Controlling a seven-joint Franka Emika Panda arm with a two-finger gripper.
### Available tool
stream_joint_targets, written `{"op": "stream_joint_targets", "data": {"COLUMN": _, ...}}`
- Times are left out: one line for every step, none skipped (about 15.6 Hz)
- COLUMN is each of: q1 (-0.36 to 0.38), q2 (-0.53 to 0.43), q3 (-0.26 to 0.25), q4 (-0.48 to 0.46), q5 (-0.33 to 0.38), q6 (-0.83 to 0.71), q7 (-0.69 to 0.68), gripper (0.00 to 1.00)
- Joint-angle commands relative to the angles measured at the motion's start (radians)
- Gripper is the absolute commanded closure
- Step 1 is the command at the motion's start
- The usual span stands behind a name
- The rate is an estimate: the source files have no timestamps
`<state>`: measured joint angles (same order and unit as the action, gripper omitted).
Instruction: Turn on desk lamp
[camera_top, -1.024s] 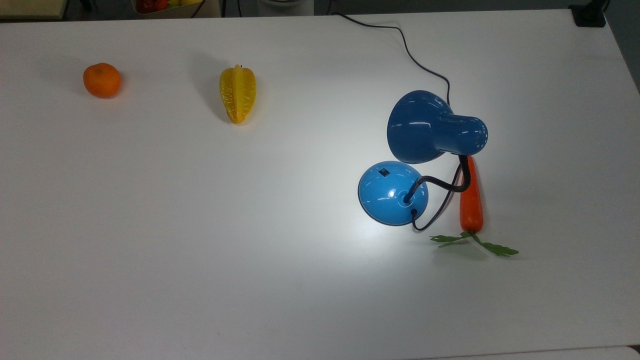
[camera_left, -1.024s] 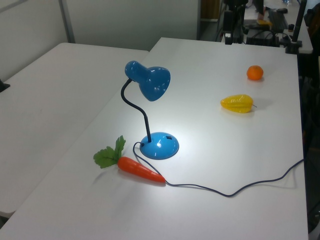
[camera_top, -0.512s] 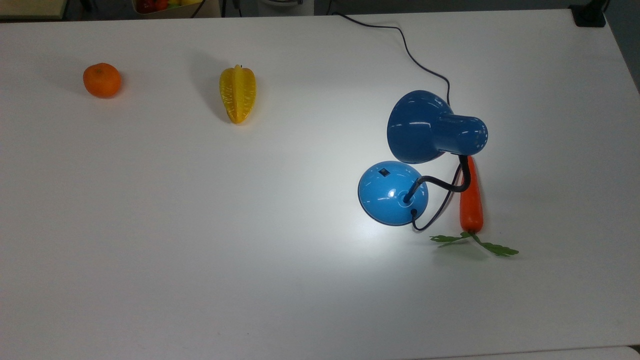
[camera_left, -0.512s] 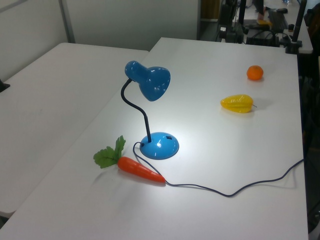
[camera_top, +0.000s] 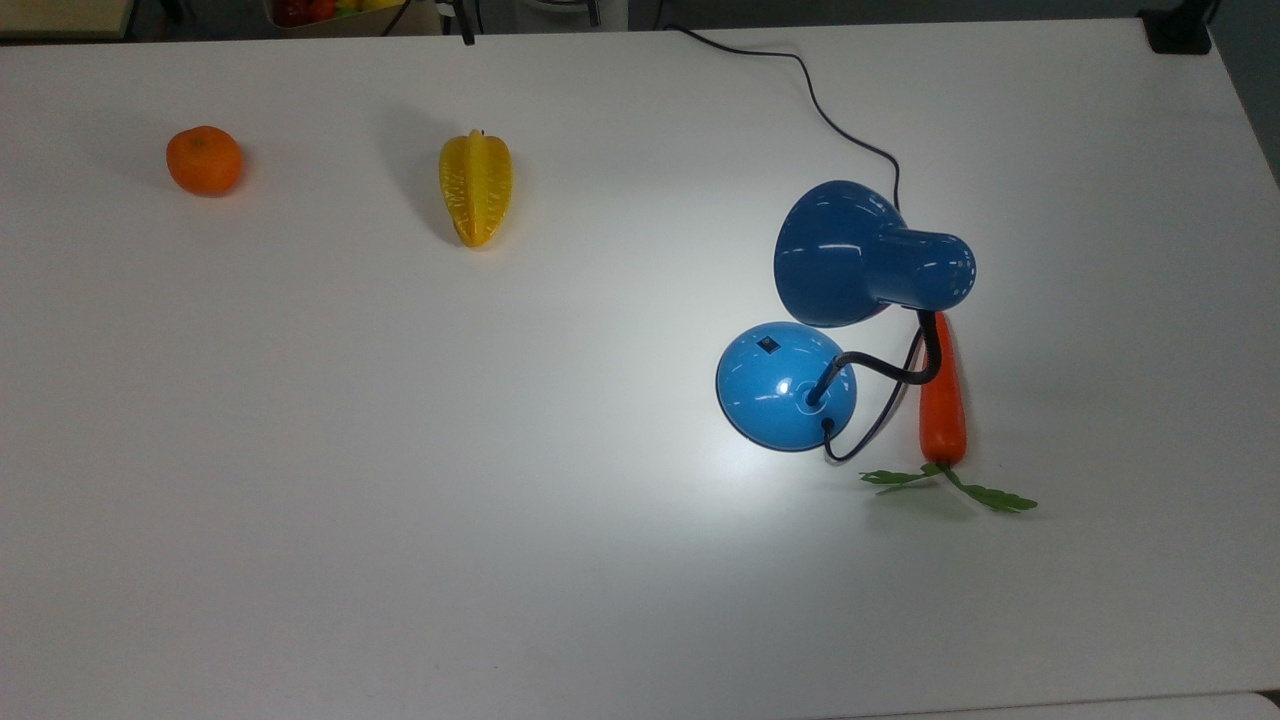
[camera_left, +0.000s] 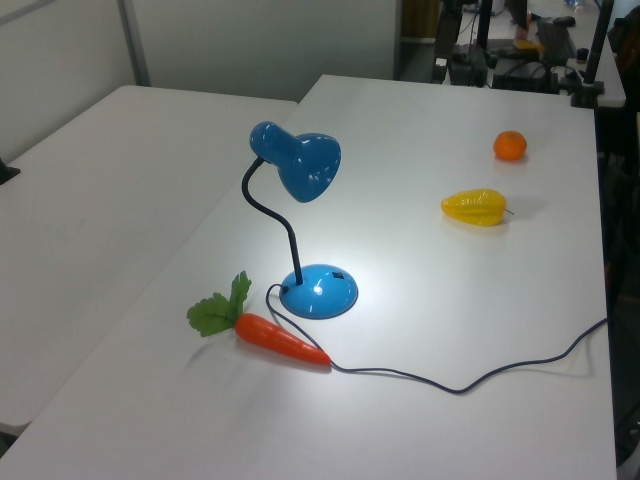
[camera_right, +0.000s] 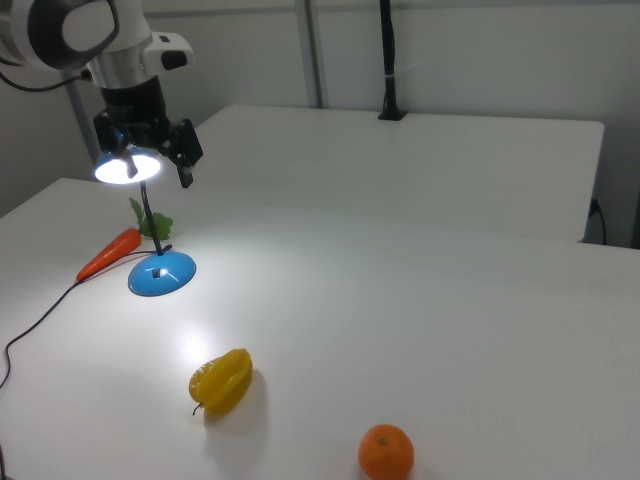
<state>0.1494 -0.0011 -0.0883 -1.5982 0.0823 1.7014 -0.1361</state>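
The desk lamp stands on the white table (camera_top: 400, 450), lit. Its blue bell shade (camera_top: 850, 255) hangs over the round blue base (camera_top: 785, 385), which carries a small black switch (camera_top: 768, 345). A bright pool of light lies on the table around the base. The lamp is also seen in the left view at the shade (camera_left: 305, 165) and base (camera_left: 318, 291), and in the right view at the base (camera_right: 161, 273). My gripper (camera_right: 158, 168) hangs open and empty, high above the table, away from the lamp's base. One fingertip (camera_top: 466, 32) pokes in at the top view's upper edge.
A carrot (camera_top: 942, 400) with green leaves lies beside the base on the top view's right. The black cord (camera_top: 830, 110) runs to the top view's far edge. A yellow starfruit (camera_top: 475, 187) and an orange (camera_top: 204, 160) lie toward the top view's left.
My gripper's fingertips have come into the top view's upper edge. The lamp is lit in every frame, and the lamp and fruit have not moved.
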Motion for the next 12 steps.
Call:
{"op": "stream_joint_targets", "data": {"q1": 0.007, "q2": -0.019, "q3": -0.011, "q4": -0.025, "q5": 0.002, "q6": 0.023, "q7": -0.020, "gripper": 0.00}}
{"op": "stream_joint_targets", "data": {"q1": 0.007, "q2": -0.019, "q3": -0.010, "q4": -0.025, "q5": 0.002, "q6": 0.023, "q7": -0.020, "gripper": 0.00}}
{"op": "stream_joint_targets", "data": {"q1": 0.007, "q2": -0.019, "q3": -0.004, "q4": -0.025, "q5": 0.002, "q6": 0.023, "q7": -0.019, "gripper": 0.00}}
{"op": "stream_joint_targets", "data": {"q1": 0.007, "q2": -0.017, "q3": -0.002, "q4": -0.025, "q5": 0.002, "q6": 0.021, "q7": -0.019, "gripper": 0.00}}
{"op": "stream_joint_targets", "data": {"q1": 0.007, "q2": -0.019, "q3": -0.004, "q4": -0.026, "q5": 0.002, "q6": 0.021, "q7": -0.019, "gripper": 0.00}}
{"op": "stream_joint_targets", "data": {"q1": 0.007, "q2": -0.019, "q3": -0.002, "q4": -0.026, "q5": 0.002, "q6": 0.017, "q7": -0.020, "gripper": 0.00}}
{"op": "stream_joint_targets", "data": {"q1": 0.007, "q2": -0.019, "q3": -0.002, "q4": -0.025, "q5": 0.002, "q6": 0.014, "q7": -0.020, "gripper": 0.00}}
{"op": "stream_joint_targets", "data": {"q1": 0.007, "q2": -0.019, "q3": -0.001, "q4": -0.026, "q5": 0.002, "q6": 0.011, "q7": -0.019, "gripper": 0.00}}
{"op": "stream_joint_targets", "data": {"q1": 0.007, "q2": -0.019, "q3": 0.002, "q4": -0.026, "q5": 0.002, "q6": 0.012, "q7": -0.020, "gripper": 0.00}}
{"op": "stream_joint_targets", "data": {"q1": 0.007, "q2": -0.017, "q3": 0.005, "q4": -0.026, "q5": 0.002, "q6": 0.014, "q7": -0.019, "gripper": 0.00}}
{"op": "stream_joint_targets", "data": {"q1": 0.007, "q2": -0.017, "q3": 0.007, "q4": -0.026, "q5": 0.002, "q6": 0.014, "q7": -0.019, "gripper": 0.00}}
{"op": "stream_joint_targets", "data": {"q1": 0.007, "q2": -0.017, "q3": 0.010, "q4": -0.028, "q5": 0.002, "q6": 0.014, "q7": -0.019, "gripper": 0.00}}
